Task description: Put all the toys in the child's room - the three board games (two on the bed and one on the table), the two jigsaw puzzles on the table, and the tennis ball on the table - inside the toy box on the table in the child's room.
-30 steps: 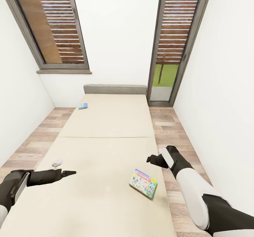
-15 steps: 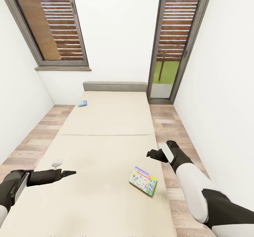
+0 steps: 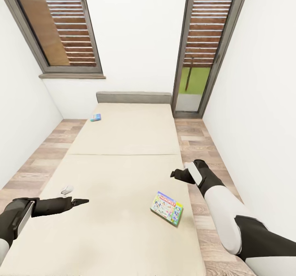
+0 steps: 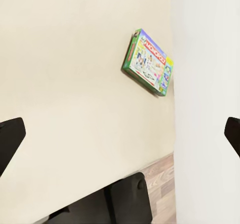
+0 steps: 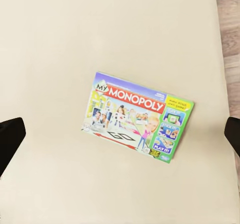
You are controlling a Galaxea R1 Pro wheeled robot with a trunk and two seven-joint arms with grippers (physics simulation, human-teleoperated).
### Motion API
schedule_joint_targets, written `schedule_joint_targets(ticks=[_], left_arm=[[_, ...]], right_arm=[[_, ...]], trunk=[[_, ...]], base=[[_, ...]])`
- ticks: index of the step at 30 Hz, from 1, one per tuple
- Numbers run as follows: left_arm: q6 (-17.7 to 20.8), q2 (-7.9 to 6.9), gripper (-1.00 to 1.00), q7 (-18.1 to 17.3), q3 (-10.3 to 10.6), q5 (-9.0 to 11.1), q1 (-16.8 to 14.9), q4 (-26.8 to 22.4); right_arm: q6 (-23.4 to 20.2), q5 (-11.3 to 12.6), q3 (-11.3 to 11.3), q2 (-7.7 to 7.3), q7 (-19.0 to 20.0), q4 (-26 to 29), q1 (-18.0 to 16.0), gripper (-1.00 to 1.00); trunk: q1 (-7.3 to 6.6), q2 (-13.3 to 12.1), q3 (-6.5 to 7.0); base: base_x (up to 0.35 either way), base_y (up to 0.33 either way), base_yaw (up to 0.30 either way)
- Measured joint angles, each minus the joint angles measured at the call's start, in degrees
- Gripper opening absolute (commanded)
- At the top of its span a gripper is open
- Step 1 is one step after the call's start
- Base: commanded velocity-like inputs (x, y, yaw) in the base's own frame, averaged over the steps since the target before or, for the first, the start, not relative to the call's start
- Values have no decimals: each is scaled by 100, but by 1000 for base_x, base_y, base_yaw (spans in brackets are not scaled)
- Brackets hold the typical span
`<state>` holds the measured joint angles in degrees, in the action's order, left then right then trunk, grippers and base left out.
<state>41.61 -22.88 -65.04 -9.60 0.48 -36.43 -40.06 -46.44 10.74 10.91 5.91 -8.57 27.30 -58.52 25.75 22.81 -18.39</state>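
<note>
A narrow room with white walls and wood-plank floor (image 3: 37, 161) holds a long bed (image 3: 123, 144) with a beige mattress and grey headboard at the far end. A window (image 3: 61, 25) with slatted shutters sits far left, a glass door (image 3: 201, 54) far right. A green-edged Monopoly board game (image 3: 166, 208) lies flat near the bed's right edge, close by; a small blue board game (image 3: 95, 117) lies far off at the left edge. The left gripper (image 3: 76, 202) hovers over the near left of the mattress, fingers spread apart and empty. The right gripper (image 3: 177, 173) hangs above the Monopoly box, fingers wide and empty. Since a second ago the right arm has drawn slightly farther along the bed, and the camera has tilted down a little.
</note>
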Motion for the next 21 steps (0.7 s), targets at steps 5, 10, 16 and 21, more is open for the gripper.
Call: schedule_joint_targets(ticks=[5, 10, 16, 21], left_arm=[[-4, 2, 100, -6, 0, 0, 0, 0], [-5, 2, 100, -11, 1, 0, 0, 0], [-5, 4, 100, -10, 4, 0, 0, 0], [-5, 9, 100, -13, 8, 0, 0, 0]], right_arm=[[60, 1, 1, 40, 2, 3, -35, 100], [125, -3, 1, 61, 4, 4, -45, 100], [181, -1, 1, 81, 7, 4, -49, 100], [189, -3, 1, 86, 12, 34, -54, 100]], trunk=[[0, 0, -48], [0, 0, -95], [0, 0, -152], [0, 0, -199]], base=[[0, 0, 0], [0, 0, 0], [0, 0, 0], [0, 0, 0]])
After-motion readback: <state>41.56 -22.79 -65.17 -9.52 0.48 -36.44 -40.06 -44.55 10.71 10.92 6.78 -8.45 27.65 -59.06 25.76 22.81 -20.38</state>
